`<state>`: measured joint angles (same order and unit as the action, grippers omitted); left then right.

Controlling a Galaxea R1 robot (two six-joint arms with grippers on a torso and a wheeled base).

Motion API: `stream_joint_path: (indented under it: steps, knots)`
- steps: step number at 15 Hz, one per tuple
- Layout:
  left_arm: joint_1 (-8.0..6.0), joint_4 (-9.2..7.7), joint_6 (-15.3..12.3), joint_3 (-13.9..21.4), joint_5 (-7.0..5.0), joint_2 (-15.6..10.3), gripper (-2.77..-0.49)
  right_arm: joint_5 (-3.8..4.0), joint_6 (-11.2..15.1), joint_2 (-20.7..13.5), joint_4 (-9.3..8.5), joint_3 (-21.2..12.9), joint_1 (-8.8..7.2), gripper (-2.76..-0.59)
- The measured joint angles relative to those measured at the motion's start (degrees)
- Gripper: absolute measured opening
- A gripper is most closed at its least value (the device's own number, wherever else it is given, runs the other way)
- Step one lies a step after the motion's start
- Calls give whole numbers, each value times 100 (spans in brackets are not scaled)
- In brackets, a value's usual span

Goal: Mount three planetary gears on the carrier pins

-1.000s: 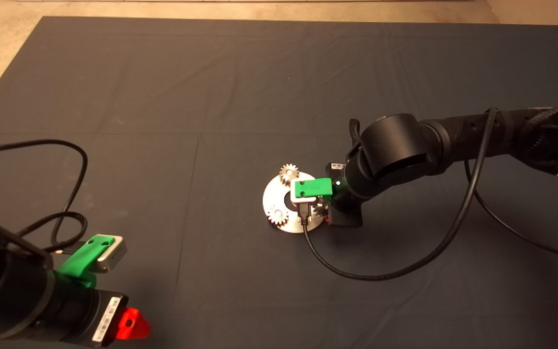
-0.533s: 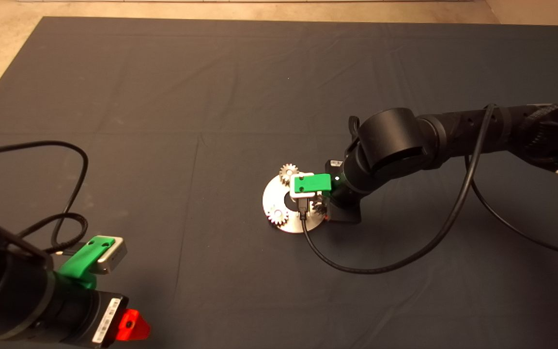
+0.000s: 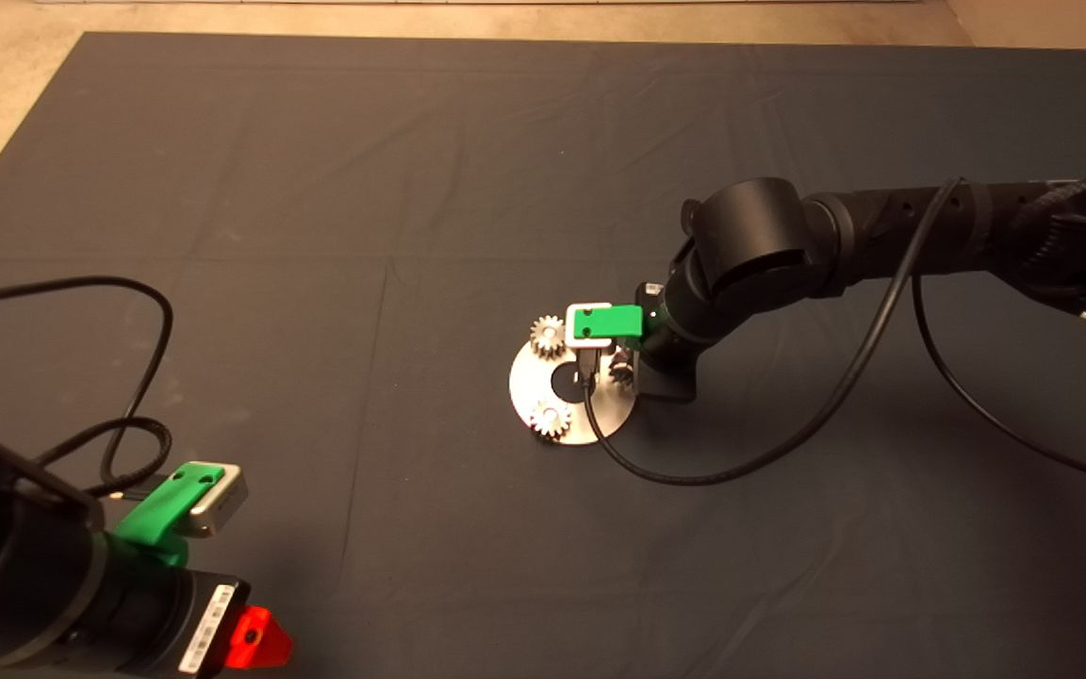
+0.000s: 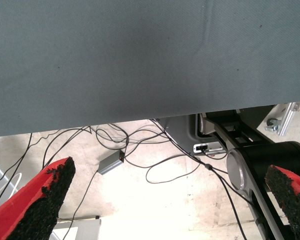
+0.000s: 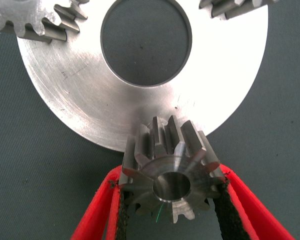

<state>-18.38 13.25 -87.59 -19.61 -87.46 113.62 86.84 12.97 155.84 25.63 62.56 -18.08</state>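
Red and black at the lower left: left gripper (image 4: pixel 170 170), parked at the mat's (image 3: pixel 317 189) near edge, well apart from the work. Fingers (image 4: pixel 35 200) spread wide with nothing between them, only cables (image 4: pixel 140 145) and a small grey box (image 4: pixel 111 162) on the floor beyond. Kept back, most likely, to leave the middle free for the other arm. White barcode sticker (image 3: pixel 204 634) on its wrist, too small to read.

Toward the middle, flat on the mat: disc (image 3: pixel 526 387), shiny, with a large central hole. Two gears (image 3: pixel 548 337) (image 3: pixel 551 418) seated on it, one on the far-left part, one on the near part, apart from each other and each overhanging the rim a little. Pins under those two hidden by the gears themselves.

On the disc's right side: third gear (image 5: pixel 172 170), clamped by its teeth between the black pads (image 5: pixel 121 205) of the right gripper (image 5: pixel 172 200), low over the rim. Gripped from the sides, so that the bore stays free and upright for the stud. Bore dark and empty, the pin likely not yet inside. Held rather than let go, probably until settled flat.

Further right: black arm reaching in from the picture's edge, cable (image 3: pixel 741 467) looping onto the mat. Small white label (image 3: pixel 651 289) on that wrist, unreadable. No brand or legible writing anywhere on gears or disc, only fine scratches.
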Motion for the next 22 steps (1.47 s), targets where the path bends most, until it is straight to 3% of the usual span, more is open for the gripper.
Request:
stream_joint_path:
  steps: [2,3,5,9,14,22]
  knots:
    - [3,0,0,0,2,0,-50,87,0,-59,-382,39,-152,-234]
    - [17,0,0,0,2,2,-50,111,0,-67,-492,48,-240,-234]
    - [30,0,0,0,2,0,-50,87,0,-61,-683,50,-322,-234]
    - [30,0,0,0,2,0,-50,94,48,-57,-1059,50,-322,-234]
    - [33,0,0,0,2,0,-50,86,194,-17,-1221,132,-322,-234]
    - [61,0,0,0,2,5,-50,83,276,306,-1190,321,-315,-234]
